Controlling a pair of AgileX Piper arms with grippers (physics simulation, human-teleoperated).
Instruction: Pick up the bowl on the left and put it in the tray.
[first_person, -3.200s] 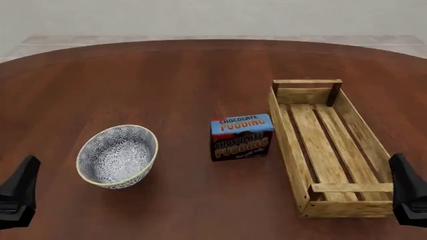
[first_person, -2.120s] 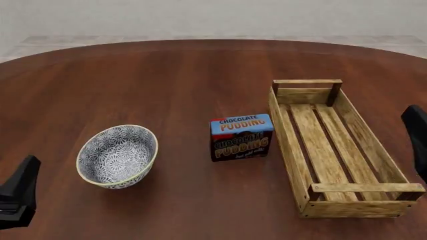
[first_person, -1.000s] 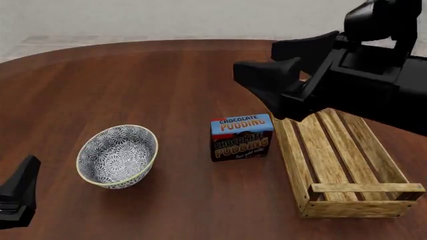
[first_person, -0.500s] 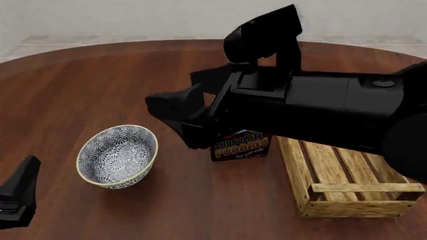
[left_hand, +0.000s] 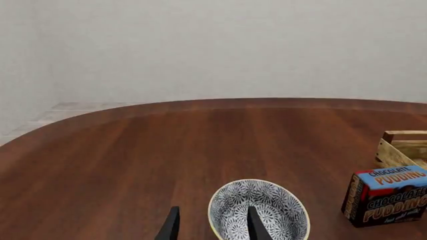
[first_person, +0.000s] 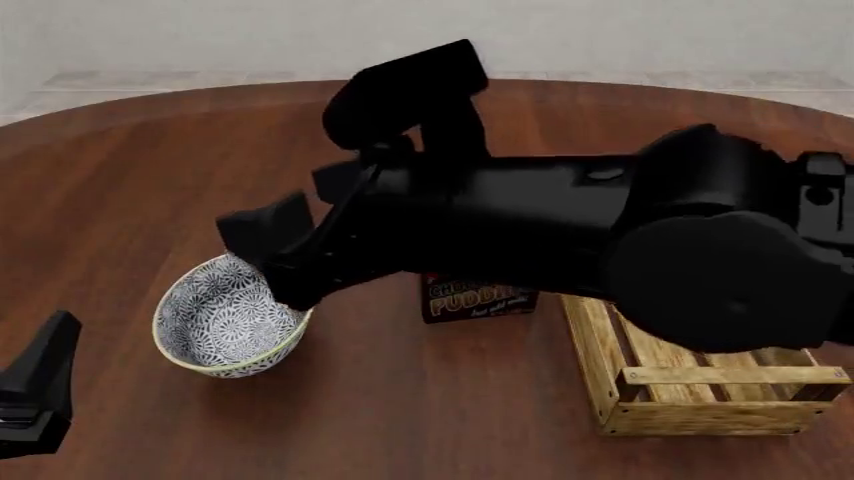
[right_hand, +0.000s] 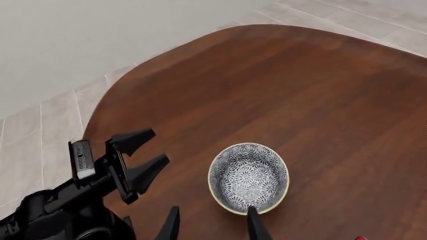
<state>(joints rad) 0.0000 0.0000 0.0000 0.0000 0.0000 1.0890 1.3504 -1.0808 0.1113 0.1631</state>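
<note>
The left gripper (first_person: 34, 395) sat at the near left edge of the table (first_person: 160, 170), its two fingers parted with nothing between them; in the right wrist view it (right_hand: 137, 157) showed as a spread fork well short of the bowl (right_hand: 249, 177). From its own camera the bowl (left_hand: 259, 212) lay just ahead of the jaws and a little to their right, upright on the wood, patterned in dark blue-grey with a cream rim.

The right gripper (first_person: 274, 255) hung over the bowl (first_person: 227, 320) from the far right side, its black arm crossing the middle of the front view. Its fingers (right_hand: 252, 225) stood apart and held nothing, one tip lined up with the bowl's near rim, the other off to the side over bare table; whether either touched the bowl could not be told.

Past the bowl, to the right of the left jaws, stood a box reading "CHOCOLATE PUDDING" (left_hand: 388, 195), mostly hidden by the arm in the front view, where only "PUDDING" (first_person: 481, 298) could be read. Beyond it lay the wooden tray (first_person: 694, 385), its far end covered by the arm.
</note>
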